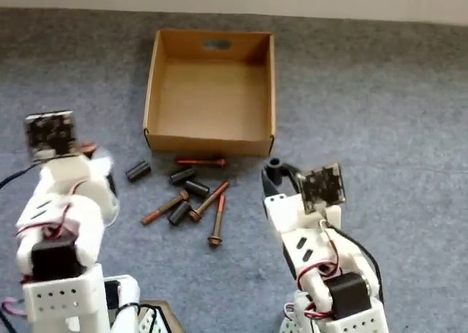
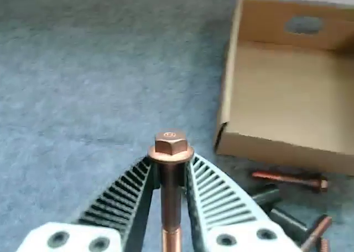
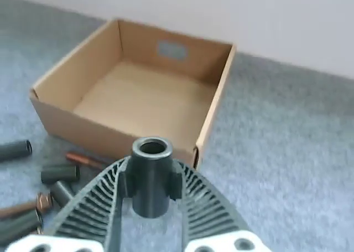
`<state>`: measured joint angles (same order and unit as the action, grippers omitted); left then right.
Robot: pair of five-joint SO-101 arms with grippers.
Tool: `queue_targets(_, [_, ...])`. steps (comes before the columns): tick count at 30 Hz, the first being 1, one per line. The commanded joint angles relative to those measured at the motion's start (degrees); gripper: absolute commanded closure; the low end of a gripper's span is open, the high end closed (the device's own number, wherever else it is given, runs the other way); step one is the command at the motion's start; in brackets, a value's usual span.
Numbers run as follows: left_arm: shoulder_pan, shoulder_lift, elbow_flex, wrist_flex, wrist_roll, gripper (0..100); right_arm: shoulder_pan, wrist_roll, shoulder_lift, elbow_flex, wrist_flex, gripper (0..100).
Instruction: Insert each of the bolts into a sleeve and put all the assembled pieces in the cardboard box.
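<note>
Bolt [image 2: 170,202] sits clamped in your left gripper [image 2: 171,164], head past the fingertips. The sleeve [image 3: 151,180] is pinched in the right gripper [image 3: 150,168], bore open, and both are just short of the cardboard box [image 1: 212,140]. Line shank and bore on one axis before you push, slowly, with both grips firm so neither piece twists.

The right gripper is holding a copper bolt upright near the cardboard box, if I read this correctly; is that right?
Not quite: the right gripper holds a dark sleeve, not a bolt, upright near the cardboard box, as the right wrist view shows.
</note>
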<state>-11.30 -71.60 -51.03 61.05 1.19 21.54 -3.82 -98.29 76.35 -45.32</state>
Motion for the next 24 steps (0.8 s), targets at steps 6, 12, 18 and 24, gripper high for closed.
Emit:
queue_targets(6, [15.4, 5.8, 10.9, -10.4, 7.1, 99, 4.7, -0.3, -2.1, 6.1, 11.2, 99.2])
queue_targets(12, [23.9, 12.4, 10.5, -23.2, 11.9, 99, 4.4, -0.3, -2.1, 7.5, 14.5, 99.2])
queue_targets(18, [32.3, 16.0, 10.3, -33.1, 11.9, 99, 4.4, -0.3, -2.1, 7.8, 15.5, 99.2])
queue_targets(24, [38.0, 17.7, 10.5, -35.3, 11.9, 99, 4.3, -0.4, -2.1, 7.8, 15.5, 99.2])
